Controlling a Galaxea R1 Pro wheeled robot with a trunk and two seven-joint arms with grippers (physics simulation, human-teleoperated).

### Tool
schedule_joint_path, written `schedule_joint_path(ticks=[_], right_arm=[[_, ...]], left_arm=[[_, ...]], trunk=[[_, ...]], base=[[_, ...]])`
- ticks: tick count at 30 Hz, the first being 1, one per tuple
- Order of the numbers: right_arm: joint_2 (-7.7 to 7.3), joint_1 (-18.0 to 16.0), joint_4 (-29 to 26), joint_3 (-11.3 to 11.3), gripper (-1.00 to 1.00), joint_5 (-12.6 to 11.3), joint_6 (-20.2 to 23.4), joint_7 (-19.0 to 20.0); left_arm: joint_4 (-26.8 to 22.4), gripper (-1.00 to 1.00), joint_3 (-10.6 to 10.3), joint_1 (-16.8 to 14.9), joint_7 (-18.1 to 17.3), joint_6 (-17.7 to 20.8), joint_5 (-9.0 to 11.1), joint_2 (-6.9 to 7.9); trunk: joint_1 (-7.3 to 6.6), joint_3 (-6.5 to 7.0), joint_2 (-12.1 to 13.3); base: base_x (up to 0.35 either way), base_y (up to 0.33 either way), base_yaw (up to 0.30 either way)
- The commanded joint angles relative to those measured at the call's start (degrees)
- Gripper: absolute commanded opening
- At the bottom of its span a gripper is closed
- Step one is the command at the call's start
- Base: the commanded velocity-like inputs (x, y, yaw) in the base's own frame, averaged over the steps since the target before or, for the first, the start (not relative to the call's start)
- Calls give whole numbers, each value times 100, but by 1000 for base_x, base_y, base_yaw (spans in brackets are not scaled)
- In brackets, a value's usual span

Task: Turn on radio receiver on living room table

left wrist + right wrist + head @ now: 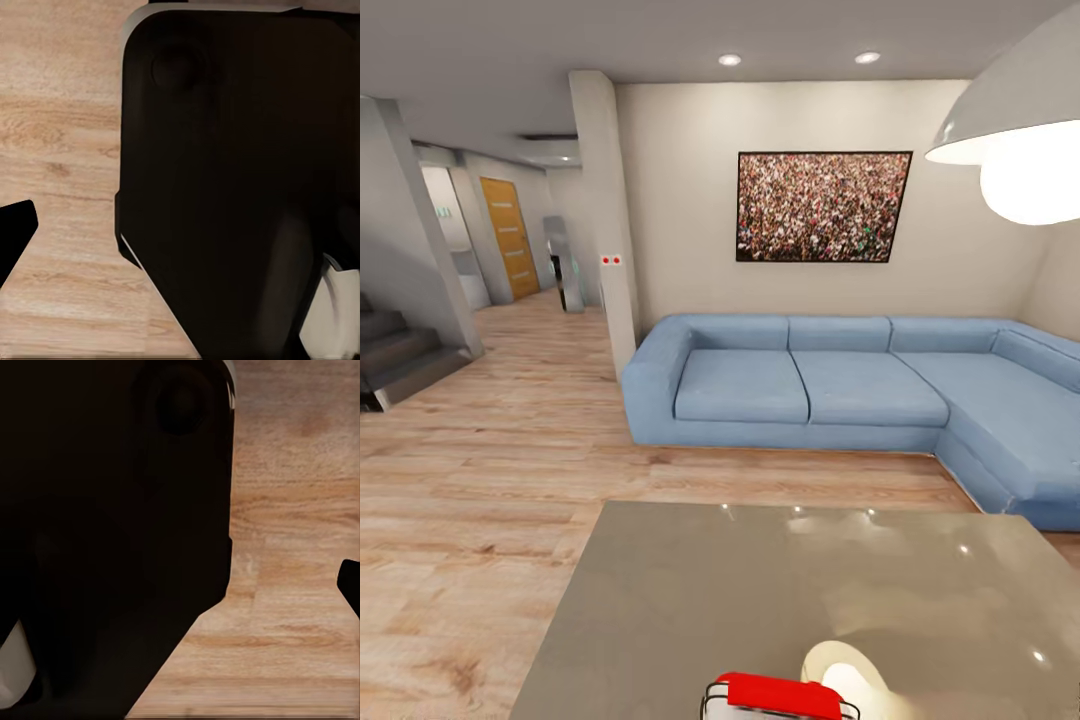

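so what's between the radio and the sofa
In the head view, the bare glossy table, then a strip of wood floor, lie between the radio and the sofa.

Radio receiver (778, 697) — cut off by head view's bottom edge, dial face hidden. Table (690, 600) — near end and legs out of frame. Pendant lamp (1015, 130), sofa (860, 385) — cropped at right edge. Grippers: state not discernible in wrist views.

**A home living room**

A blue L-shaped sofa (860, 400) stands on a wood plank floor (480, 480). Above it hangs a framed crowd picture (823, 206); before it sits a low grey tabletop (780, 590). Left of it, stairs (395, 350) and a hallway door (510, 238).
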Motion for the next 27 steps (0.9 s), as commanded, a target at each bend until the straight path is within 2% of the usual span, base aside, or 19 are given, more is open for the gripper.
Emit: schedule_joint_path(ticks=[1,6,27], right_arm=[[1,0,-2,0,100,-1,3,-1],[2,0,-1,-8,100,-7,13,-7],[3,0,1,9,100,23,0,-6]], left_arm=[[0,100,0,0,0,0,0,0],[0,100,0,0,0,0,0,0],[0,100,0,0,0,9,0,0]], trunk=[[-23,11,41],[-133,96,242],[-594,282,1084]], base=[[0,0,0],[0,0,0],[0,0,0]])
